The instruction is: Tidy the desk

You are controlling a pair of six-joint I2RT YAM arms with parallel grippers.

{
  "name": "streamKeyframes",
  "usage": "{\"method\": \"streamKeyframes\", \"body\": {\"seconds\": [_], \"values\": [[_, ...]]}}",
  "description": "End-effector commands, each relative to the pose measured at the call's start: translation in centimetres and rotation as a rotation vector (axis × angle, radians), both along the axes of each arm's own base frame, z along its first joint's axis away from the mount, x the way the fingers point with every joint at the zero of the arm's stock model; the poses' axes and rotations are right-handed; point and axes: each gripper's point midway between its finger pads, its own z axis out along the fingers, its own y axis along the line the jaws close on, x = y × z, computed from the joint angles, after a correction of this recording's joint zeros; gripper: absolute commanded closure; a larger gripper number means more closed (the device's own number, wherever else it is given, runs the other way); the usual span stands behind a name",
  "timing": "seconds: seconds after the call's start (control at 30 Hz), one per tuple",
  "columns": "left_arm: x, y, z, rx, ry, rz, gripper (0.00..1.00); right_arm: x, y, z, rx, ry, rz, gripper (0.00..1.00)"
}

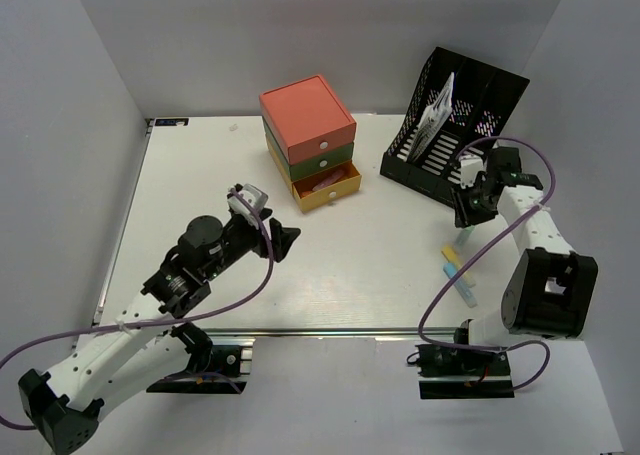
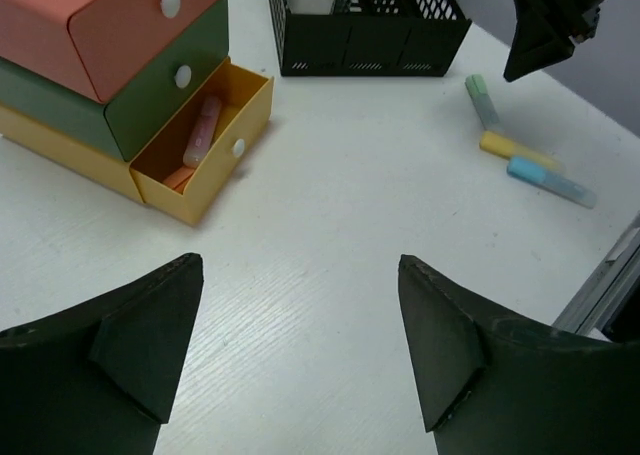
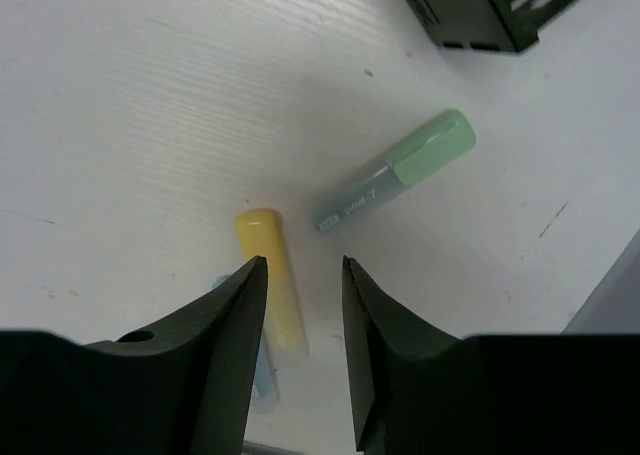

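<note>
The white tabletop (image 1: pixel 200 165) carries a red, green and yellow drawer unit (image 1: pixel 310 140) near its back edge, with a black file rack (image 1: pixel 455 140) to its right. Nearer the front right lie a green marker (image 2: pixel 482 100), a yellow marker (image 2: pixel 515 152) and a blue marker (image 2: pixel 550 182), close together.

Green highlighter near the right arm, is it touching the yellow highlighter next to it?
Apart. The right wrist view shows a strip of bare white desk between the grey end of the green highlighter and the rounded end of the yellow highlighter.
</note>
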Motion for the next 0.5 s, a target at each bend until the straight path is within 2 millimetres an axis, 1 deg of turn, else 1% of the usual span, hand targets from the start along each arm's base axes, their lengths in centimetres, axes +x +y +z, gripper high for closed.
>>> {"method": "streamKeyframes", "body": {"seconds": [0.0,0.07,0.1,0.13,0.17,0.2,0.27,0.3,0.33,0.37,0.43,0.47], "values": [[0.4,0.4,-0.5,0.036,0.040,0.026,0.09,-0.7,-1.8,-0.7,-0.058,0.047,-0.157,0.58],[0.4,0.2,-1.0,0.042,0.072,0.029,0.07,-0.5,-2.0,-1.1,-0.056,0.054,-0.200,0.53],[0.4,0.2,-0.8,0.035,0.074,0.028,0.06,-0.5,-2.2,-1.4,-0.062,0.064,-0.228,0.52],[0.8,0.7,-0.7,0.035,0.069,0.064,0.06,-0.3,-2.3,-1.5,-0.063,0.071,-0.247,0.50],[0.7,0.8,-0.4,0.026,0.061,0.068,0.05,-0.2,-2.2,-2.1,-0.055,0.092,-0.267,0.49],[0.7,0.9,-0.5,0.023,0.061,0.072,0.05,-0.4,-2.9,-2.6,-0.082,0.112,-0.312,0.47],[0.5,1.0,0.1,0.008,0.044,0.068,0.05,-0.6,-3.1,-3.5,-0.088,0.147,-0.348,0.41],[0.4,1.0,0.1,0.005,0.044,0.065,0.05,-0.7,-3.1,-3.8,-0.079,0.153,-0.377,0.40],[0.4,1.0,0.3,0.001,0.040,0.062,0.05,-0.3,-3.1,-4.0,-0.070,0.136,-0.388,0.36],[0.3,1.0,0.5,-0.003,0.036,0.062,0.05,-0.7,-3.0,-4.7,-0.067,0.146,-0.395,0.35],[0.3,1.2,0.6,-0.006,0.031,0.070,0.05,-0.2,-3.3,-5.3,-0.065,0.132,-0.435,0.35],[0.4,1.3,0.5,-0.003,0.031,0.076,0.05,-0.3,-3.3,-5.7,-0.068,0.138,-0.437,0.35]]}}
